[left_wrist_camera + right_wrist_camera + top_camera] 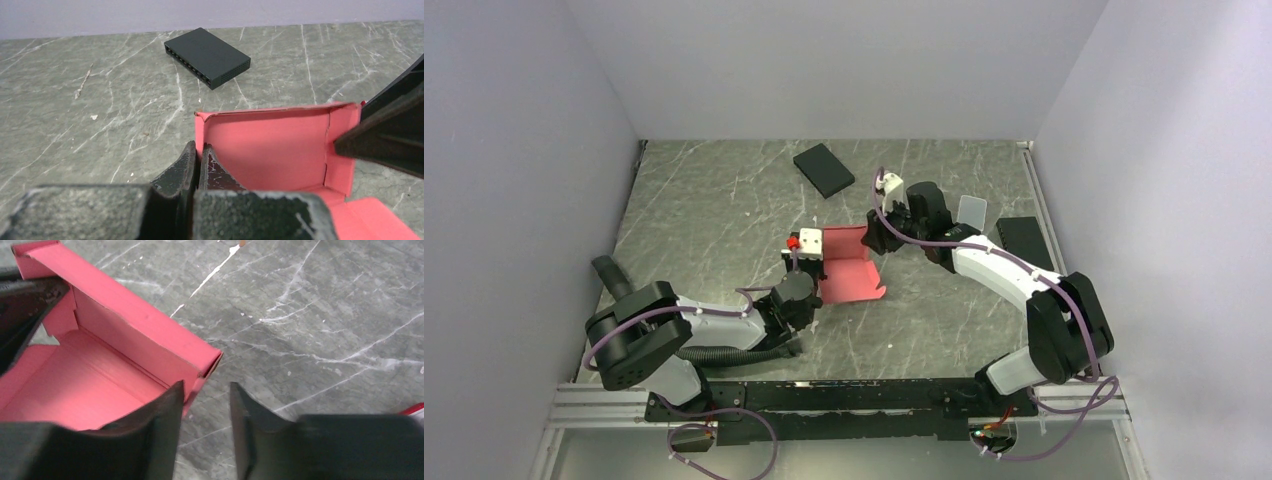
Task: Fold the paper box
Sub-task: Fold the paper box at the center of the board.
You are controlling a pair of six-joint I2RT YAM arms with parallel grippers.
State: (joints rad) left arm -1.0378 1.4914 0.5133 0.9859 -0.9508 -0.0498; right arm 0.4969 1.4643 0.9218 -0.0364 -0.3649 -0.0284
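The paper box (852, 265) is pinkish-red card, half formed, with an open tray and raised walls. It is held up above mid-table. My left gripper (198, 150) is shut on the box's left wall (201, 131), pinching the thin card between its tips. In the top view that left gripper (812, 272) sits at the box's left side. My right gripper (206, 395) stands open astride the box's (100, 385) end wall. One finger (160, 415) is inside the tray and the other is outside over the table. From above, the right gripper (871, 240) is at the box's far right corner.
A black flat box (824, 169) lies at the back and also shows in the left wrist view (207, 56). My left gripper's red-and-white camera housing sits by the box's left far corner. A second black slab (1022, 238) and a clear plastic piece (971, 212) lie right.
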